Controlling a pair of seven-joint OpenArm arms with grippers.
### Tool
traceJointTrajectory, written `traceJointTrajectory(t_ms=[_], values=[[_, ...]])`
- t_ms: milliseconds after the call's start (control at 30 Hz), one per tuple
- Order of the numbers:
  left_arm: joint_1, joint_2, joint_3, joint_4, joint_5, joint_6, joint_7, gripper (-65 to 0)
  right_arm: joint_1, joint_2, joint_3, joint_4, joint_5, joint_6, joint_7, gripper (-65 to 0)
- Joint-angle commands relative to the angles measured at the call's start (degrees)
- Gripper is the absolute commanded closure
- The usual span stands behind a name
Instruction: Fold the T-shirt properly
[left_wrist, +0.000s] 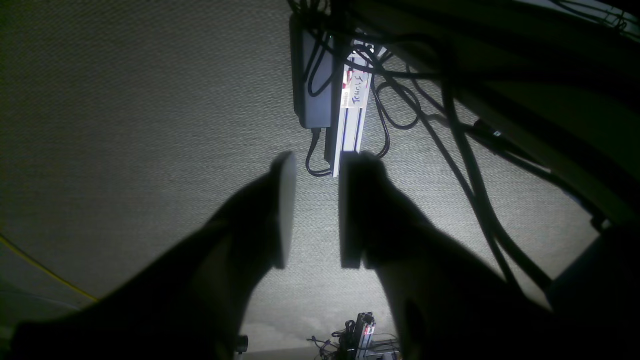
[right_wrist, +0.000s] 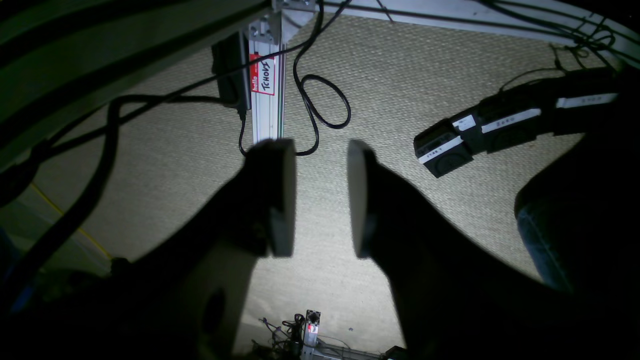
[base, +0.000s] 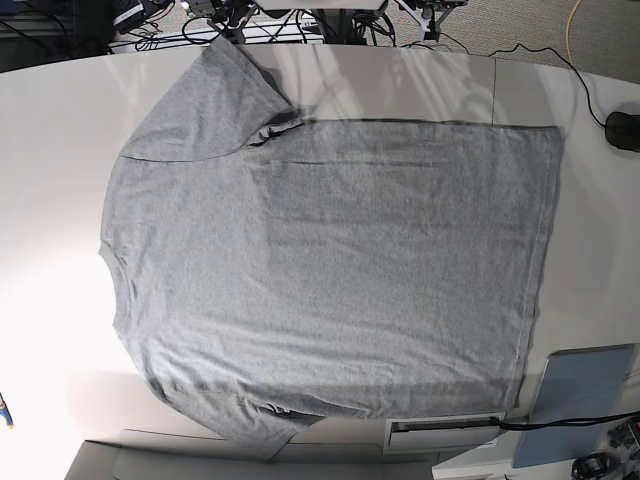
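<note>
T-shirt (base: 330, 270) flat on table (base: 50, 120), soft, light, limp | I'd pinch hem corners | my left gripper (left_wrist: 315, 210) and right gripper (right_wrist: 320, 197) parted, empty

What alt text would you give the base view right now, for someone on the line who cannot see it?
A grey T-shirt lies spread flat on a white table, neck to the picture's left, hem to the right, no print showing. One sleeve points toward the top edge, the other toward the bottom edge. Neither gripper appears in this view.
</note>
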Motion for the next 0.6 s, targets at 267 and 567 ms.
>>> traceJointTrajectory(t_ms=[267,567], values=[[0.6,-0.3,0.0,0.1,0.0,-0.4,-0.1,-16.8,-0.3,0.3,-0.2,0.2,0.3,0.3,0.4,-18.5],[1.0,-0.3,0.0,0.2,0.0,-0.4,-0.2,-16.8,-0.3,0.3,-0.2,0.2,0.3,0.3,0.4,-18.5]])
